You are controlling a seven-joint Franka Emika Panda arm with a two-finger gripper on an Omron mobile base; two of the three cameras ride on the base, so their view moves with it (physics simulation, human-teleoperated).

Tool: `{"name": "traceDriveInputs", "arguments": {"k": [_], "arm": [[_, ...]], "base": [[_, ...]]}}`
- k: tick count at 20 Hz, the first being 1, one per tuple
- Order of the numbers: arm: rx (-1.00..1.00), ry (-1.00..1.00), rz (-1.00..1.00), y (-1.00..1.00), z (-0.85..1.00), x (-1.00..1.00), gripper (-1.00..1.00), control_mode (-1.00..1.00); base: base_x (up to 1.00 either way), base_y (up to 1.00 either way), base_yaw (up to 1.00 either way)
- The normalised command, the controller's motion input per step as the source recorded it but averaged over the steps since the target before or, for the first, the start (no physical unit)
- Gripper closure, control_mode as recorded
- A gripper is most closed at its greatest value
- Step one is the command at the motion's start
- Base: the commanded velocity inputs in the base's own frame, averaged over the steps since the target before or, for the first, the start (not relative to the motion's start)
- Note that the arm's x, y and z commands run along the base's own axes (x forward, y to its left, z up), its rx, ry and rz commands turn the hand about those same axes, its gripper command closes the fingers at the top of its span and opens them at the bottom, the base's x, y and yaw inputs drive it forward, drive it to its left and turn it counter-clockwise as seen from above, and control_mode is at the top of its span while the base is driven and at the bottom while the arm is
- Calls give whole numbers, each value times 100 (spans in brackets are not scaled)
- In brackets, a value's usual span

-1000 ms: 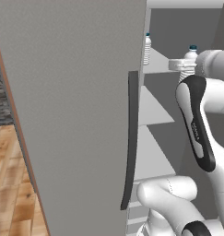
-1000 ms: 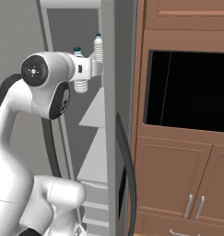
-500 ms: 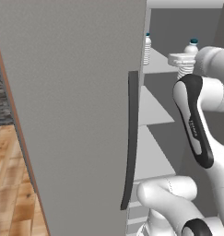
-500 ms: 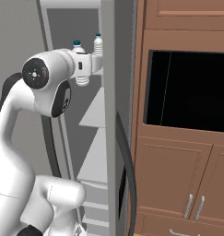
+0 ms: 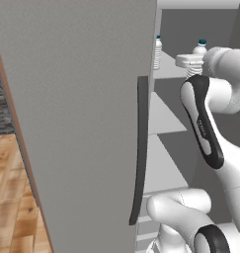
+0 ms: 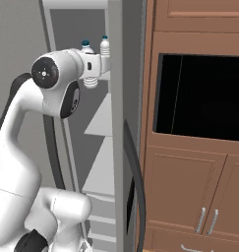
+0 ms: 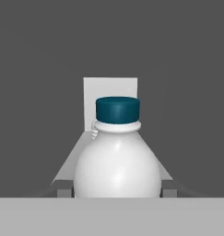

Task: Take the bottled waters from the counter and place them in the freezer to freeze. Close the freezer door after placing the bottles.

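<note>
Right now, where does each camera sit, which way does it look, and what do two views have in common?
Left base view: behind the arm's left, facing the open freezer door and shelves; arm at right.
Right base view: behind the arm's right, facing the freezer and the black oven recess; arm at left.
Hand view: on the hand, looking along the gripper, shut on a bottle.
Both base views share one bottle on the upper shelf and one in the gripper.

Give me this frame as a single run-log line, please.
stage: second bottle going into freezer | tool: shut on second bottle | first bottle: on upper shelf | freezer door: open
</note>
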Motion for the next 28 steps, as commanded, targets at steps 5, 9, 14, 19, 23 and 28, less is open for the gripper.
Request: {"name": "traceDriveInputs", "arguments": {"k": [5, 9, 14, 19, 23, 28], "arm": [[0, 1, 0, 0, 0, 33, 100, -100], [0, 0, 0, -1, 0, 33, 100, -100], [0, 0, 0, -6, 0, 30, 100, -100], [0, 0, 0, -5, 0, 28, 100, -100], [0, 0, 0, -4, -4, 29, 100, -100], [0, 0, 0, -1, -12, 31, 100, -100]], "base": [[0, 0, 0], [0, 0, 0], [0, 0, 0], [0, 0, 0], [0, 0, 0], [0, 0, 0]]}}
